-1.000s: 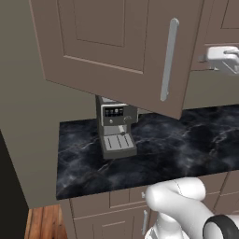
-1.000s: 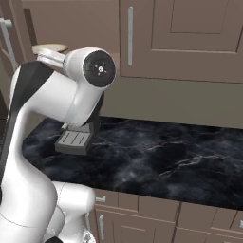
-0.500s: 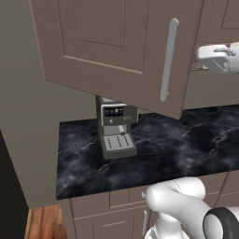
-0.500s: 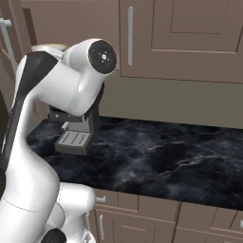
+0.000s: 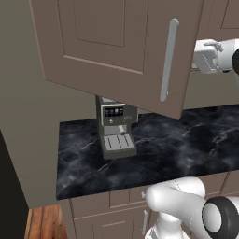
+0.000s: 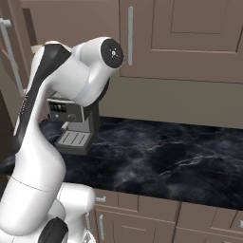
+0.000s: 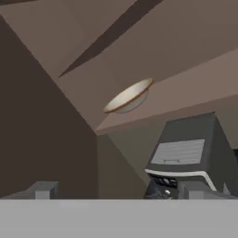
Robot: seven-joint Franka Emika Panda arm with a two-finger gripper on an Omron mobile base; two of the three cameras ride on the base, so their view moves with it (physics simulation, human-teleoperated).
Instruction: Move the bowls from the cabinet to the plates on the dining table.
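Inside the cabinet (image 5: 116, 46), on its shelf (image 7: 186, 100), sits the cream bowl (image 7: 129, 96): probably light, stiff, breakable; best pinched at the rim. Jaws are spread wide, empty.

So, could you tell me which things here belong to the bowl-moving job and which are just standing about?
Part of the job:
- cream bowl on the cabinet shelf
- open cabinet door
- gripper, open, holding nothing

Just standing about:
- coffee machine
- black marble counter
- lower drawers
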